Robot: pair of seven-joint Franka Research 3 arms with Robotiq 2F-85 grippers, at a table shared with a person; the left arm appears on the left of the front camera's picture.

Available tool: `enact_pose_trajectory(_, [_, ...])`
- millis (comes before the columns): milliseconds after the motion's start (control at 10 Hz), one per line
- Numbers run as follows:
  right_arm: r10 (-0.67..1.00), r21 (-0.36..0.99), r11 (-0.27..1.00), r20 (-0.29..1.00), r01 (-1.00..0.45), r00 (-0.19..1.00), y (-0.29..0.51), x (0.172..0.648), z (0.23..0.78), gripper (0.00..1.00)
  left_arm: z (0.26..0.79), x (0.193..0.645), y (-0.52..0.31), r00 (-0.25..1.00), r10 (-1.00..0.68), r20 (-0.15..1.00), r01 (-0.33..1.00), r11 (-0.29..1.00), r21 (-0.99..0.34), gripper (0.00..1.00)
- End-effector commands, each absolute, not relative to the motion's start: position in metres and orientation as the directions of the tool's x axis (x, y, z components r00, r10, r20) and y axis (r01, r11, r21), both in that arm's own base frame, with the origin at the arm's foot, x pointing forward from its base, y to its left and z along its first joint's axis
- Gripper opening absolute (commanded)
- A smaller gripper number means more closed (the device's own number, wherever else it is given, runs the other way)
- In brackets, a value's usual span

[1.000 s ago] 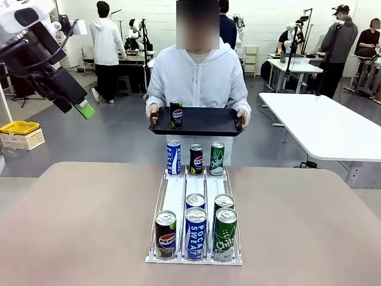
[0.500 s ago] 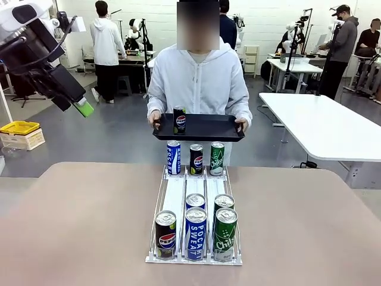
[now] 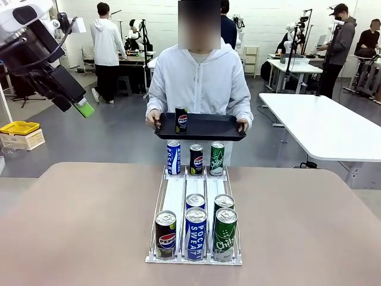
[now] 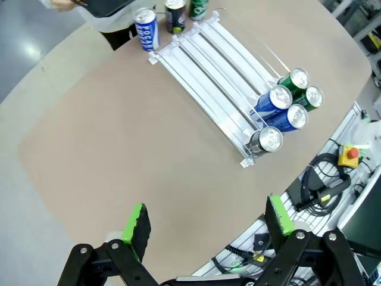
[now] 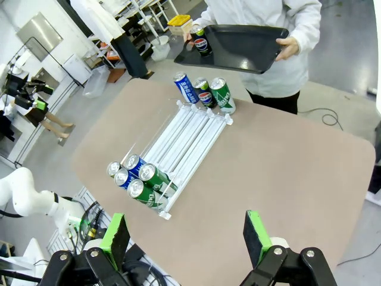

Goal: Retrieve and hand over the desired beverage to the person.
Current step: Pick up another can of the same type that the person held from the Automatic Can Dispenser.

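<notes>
The person (image 3: pixel 199 83) stands at the table's far side, both hands holding a black tray (image 3: pixel 208 126) with one Pepsi can (image 3: pixel 181 119) upright on its left part. A white slide rack (image 3: pixel 178 199) on the table has a Pocari Sweat can (image 3: pixel 173 157), a Pepsi can (image 3: pixel 196 159) and a green can (image 3: pixel 217 158) standing just beyond its far end, and holds several cans at its near end (image 3: pixel 195 232). My left gripper (image 3: pixel 83 108) hangs high at the upper left, open and empty (image 4: pixel 207 219). My right gripper (image 5: pixel 186 237) is open and empty, high above the table.
The brown table (image 3: pixel 71 226) is bare on both sides of the rack. A white table (image 3: pixel 321 125) stands at the right beyond it, a yellow bin (image 3: pixel 19 127) on the floor at the left. Other people stand far back.
The person has shifted the tray with the Pepsi can slightly to the right and down. My left arm has hardly moved.
</notes>
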State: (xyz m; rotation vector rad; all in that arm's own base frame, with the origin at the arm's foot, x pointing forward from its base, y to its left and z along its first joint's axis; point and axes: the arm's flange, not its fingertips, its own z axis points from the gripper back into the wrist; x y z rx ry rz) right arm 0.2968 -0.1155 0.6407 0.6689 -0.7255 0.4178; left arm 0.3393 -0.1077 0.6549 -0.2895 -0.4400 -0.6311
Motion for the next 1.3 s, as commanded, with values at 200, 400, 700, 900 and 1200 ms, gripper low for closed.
enact_pose_trajectory(200, [0.112,0.42,0.693,0.74,-0.586,0.663,-0.115,0.299,0.641,1.0,0.655,0.353,-0.042,0.666,-0.529,0.525,0.734,0.59,-0.337,1.0])
enact_pose_trajectory(400, [0.112,0.42,0.693,0.74,-0.586,0.663,-0.115,0.299,0.641,1.0,0.652,0.351,-0.034,0.643,-0.515,0.568,0.753,0.56,-0.345,1.0])
enact_pose_trajectory(700, [0.112,0.42,0.693,0.74,-0.586,0.663,-0.115,0.299,0.641,1.0,0.65,0.349,-0.03,0.658,-0.512,0.553,0.737,0.588,-0.333,1.0])
enact_pose_trajectory(900, [0.112,0.42,0.693,0.74,-0.586,0.663,-0.115,0.299,0.641,1.0,0.65,0.349,-0.03,0.658,-0.512,0.553,0.737,0.588,-0.333,1.0])
enact_pose_trajectory(1200, [0.112,0.42,0.693,0.74,-0.586,0.663,-0.115,0.299,0.641,1.0,0.65,0.349,-0.03,0.658,-0.512,0.553,0.737,0.588,-0.333,1.0])
